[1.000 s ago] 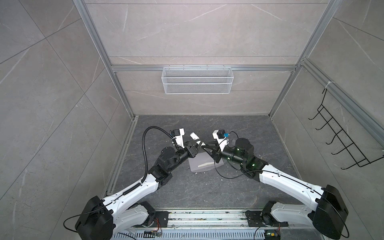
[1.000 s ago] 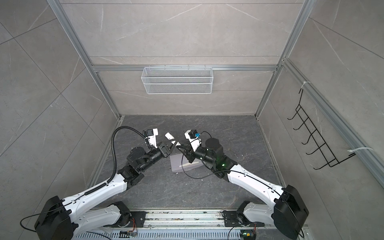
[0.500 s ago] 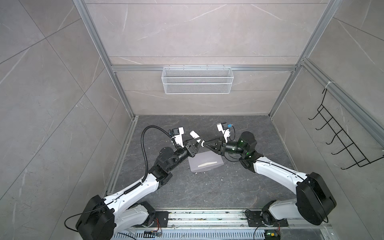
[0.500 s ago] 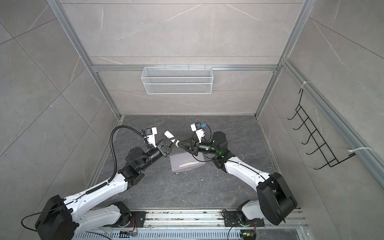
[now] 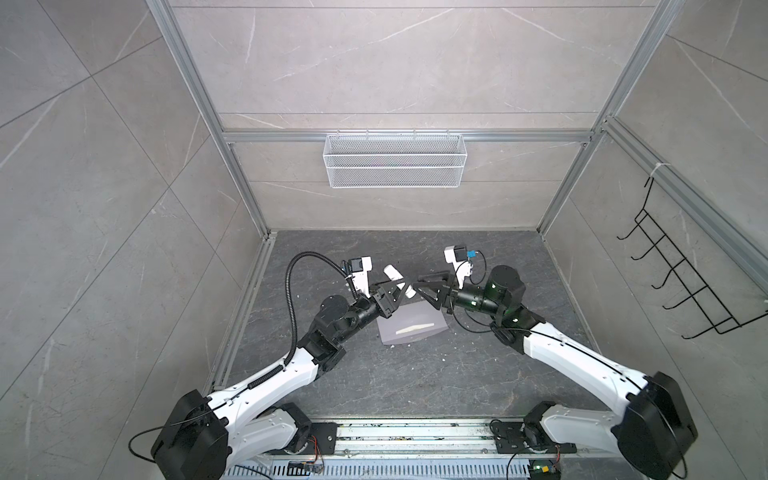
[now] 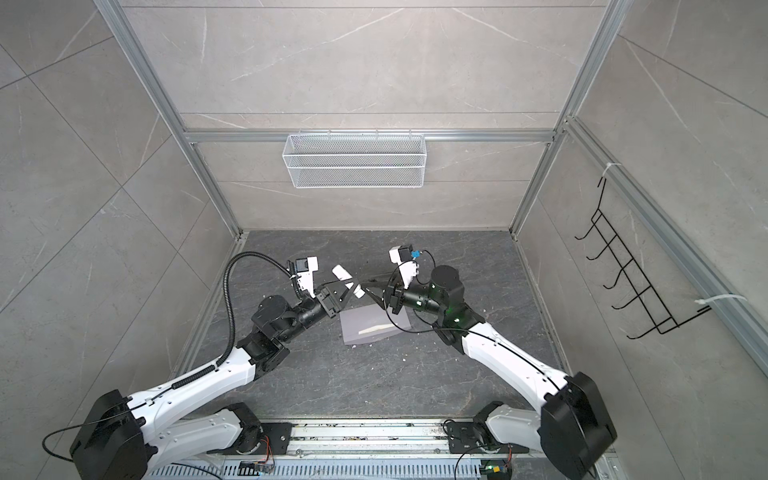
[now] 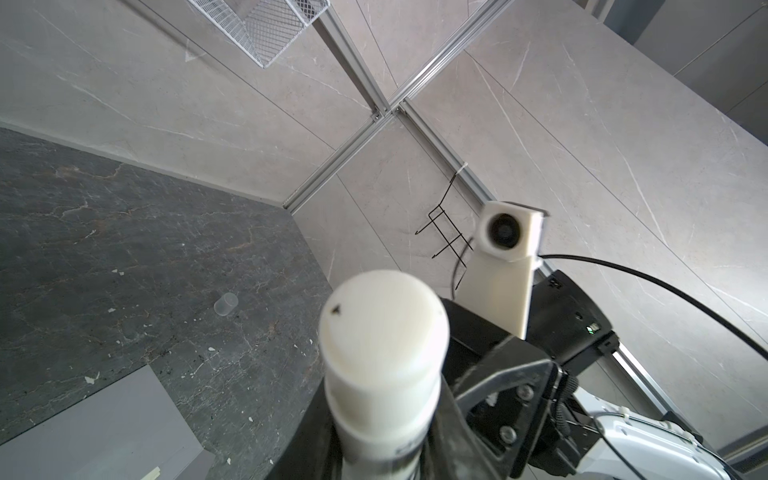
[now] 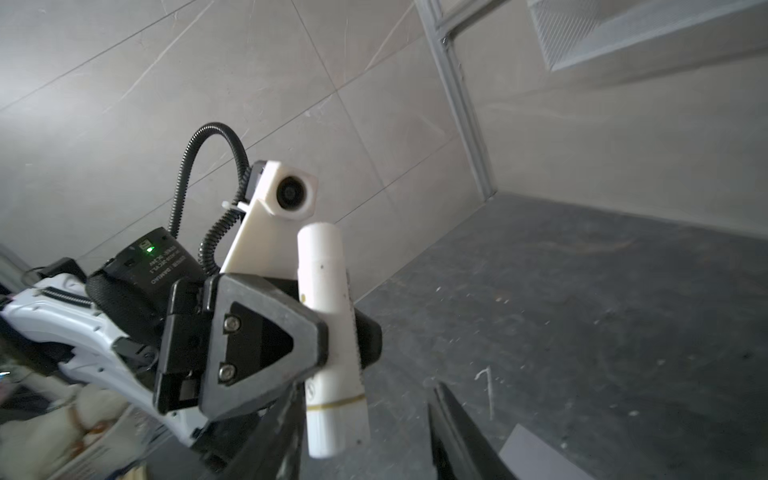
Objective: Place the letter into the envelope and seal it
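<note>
Pinching white tube (image 8: 324, 282), L fingers (image 8: 257, 332) raised.

Soft, even light fills both top views: pale wall tiles (image 5: 395, 62) bright, dark floor (image 5: 415, 374) matte, only faint shadow around the envelope (image 5: 415, 320), and the wide lens splays the edges. On my left wrist view the white tube (image 7: 382, 332) sits blurred at the lens; my right wrist view's lower foreground smears, perhaps motion.
</note>
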Robot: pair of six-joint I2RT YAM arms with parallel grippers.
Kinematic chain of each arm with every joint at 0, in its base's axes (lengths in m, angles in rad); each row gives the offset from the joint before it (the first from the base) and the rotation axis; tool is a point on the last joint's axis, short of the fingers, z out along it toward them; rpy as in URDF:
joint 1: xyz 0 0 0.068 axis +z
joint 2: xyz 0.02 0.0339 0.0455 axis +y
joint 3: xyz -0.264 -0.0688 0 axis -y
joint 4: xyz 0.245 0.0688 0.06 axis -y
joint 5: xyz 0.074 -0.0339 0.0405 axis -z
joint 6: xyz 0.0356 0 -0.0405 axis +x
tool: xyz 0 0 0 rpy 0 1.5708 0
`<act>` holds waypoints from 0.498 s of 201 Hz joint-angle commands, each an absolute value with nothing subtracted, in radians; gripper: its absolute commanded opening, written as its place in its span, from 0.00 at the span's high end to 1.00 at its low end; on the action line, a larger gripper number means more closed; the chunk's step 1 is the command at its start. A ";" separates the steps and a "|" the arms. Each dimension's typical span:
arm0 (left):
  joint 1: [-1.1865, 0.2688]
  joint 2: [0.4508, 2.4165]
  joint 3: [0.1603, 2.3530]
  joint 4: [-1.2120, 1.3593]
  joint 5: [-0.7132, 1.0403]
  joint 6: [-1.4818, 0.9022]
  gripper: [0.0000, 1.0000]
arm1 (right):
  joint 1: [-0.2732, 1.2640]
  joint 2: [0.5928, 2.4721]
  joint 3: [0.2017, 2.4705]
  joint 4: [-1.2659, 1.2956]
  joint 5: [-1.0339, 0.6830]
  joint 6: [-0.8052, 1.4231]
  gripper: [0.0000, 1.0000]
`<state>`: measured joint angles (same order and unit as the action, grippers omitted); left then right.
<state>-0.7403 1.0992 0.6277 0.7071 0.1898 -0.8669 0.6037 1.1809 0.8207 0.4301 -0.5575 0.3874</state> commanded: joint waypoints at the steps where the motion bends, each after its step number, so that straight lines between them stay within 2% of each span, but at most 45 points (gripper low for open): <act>1: -0.742 1.071 0.640 0.726 0.197 -0.836 1.00 | 0.729 1.067 0.798 0.236 -0.179 0.059 0.33; 38: -0.743 1.073 0.641 0.724 0.191 -0.838 1.00 | 0.894 1.027 0.788 0.189 0.167 -0.148 0.28; 100: -0.744 1.082 0.648 0.721 0.186 -0.842 1.00 | 1.082 1.167 0.842 0.213 0.460 -0.340 0.32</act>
<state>-0.7403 1.0962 0.6277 0.6773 0.1883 -0.8631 1.0344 1.1183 0.8047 0.2146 0.2726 -0.2230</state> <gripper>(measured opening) 0.267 0.695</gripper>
